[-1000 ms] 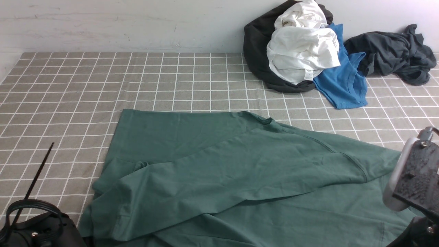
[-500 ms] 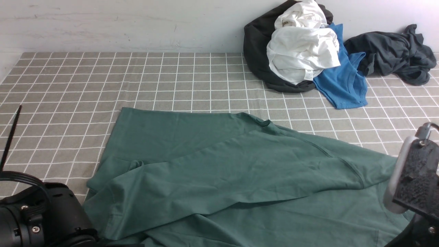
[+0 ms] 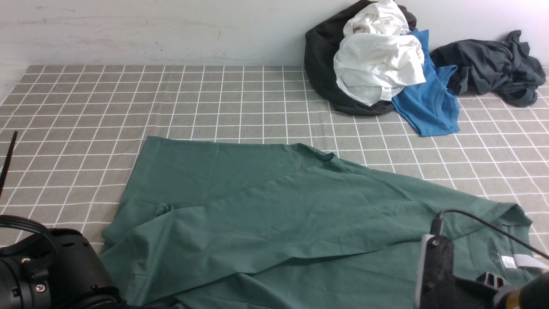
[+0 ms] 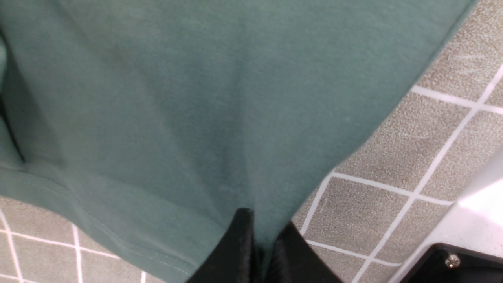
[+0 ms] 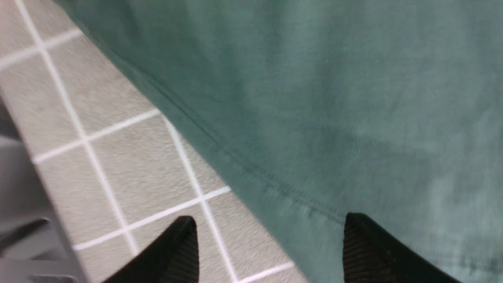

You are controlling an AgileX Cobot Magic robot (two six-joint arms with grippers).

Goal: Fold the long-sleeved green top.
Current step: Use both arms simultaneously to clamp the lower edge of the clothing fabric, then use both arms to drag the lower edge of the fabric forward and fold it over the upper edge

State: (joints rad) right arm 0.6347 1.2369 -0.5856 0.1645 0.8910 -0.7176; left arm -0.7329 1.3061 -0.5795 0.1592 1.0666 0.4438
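Note:
The green long-sleeved top (image 3: 274,214) lies spread over the near half of the checked tablecloth, one sleeve folded across its body, its collar and white neck label (image 3: 508,261) at the near right. My left gripper (image 4: 262,232) is shut on the top's cloth near a hemmed edge (image 4: 98,232); in the front view only its wrist (image 3: 47,274) shows at the near left. My right gripper (image 5: 269,230) is open and empty, its fingers straddling the top's hemmed edge (image 5: 243,165) just above it; its body (image 3: 441,274) is at the near right.
A pile of clothes stands at the back right: a black garment (image 3: 321,64), a white one (image 3: 377,56), a bright blue tee (image 3: 429,103) and a dark grey-black garment (image 3: 493,68). The checked tablecloth (image 3: 128,98) ends at the white wall (image 3: 150,30).
My right gripper has dropped low over the top's near right edge, uncovering the collar and label. My left wrist has come further into view, and the top's left side has slid left.

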